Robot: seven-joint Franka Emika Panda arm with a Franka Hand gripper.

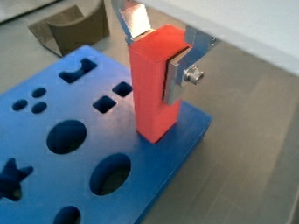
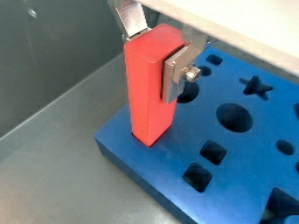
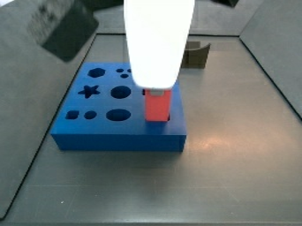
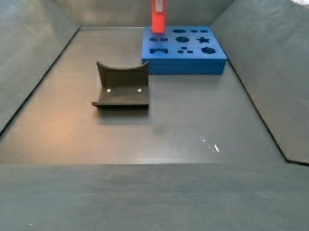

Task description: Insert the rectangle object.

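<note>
The rectangle object (image 1: 156, 87) is a red-pink bar standing upright with its lower end at the blue block (image 1: 70, 149) near one edge. It also shows in a wrist view (image 2: 149, 87) and in both side views (image 3: 156, 106) (image 4: 158, 16). My gripper (image 1: 162, 54) is shut on the bar's upper part, one silver finger (image 1: 184, 74) on each side. The gripper also shows in a wrist view (image 2: 156, 52). In a side view the white gripper body (image 3: 158, 44) hides the bar's upper part. The blue block (image 2: 222, 149) has several shaped holes. Whether the bar's end is inside a hole is hidden.
A dark olive-grey curved block (image 4: 121, 86) lies on the grey floor apart from the blue block (image 4: 183, 50). It also shows in a wrist view (image 1: 68, 33) and a side view (image 3: 195, 55). Grey walls (image 4: 42, 63) enclose the floor.
</note>
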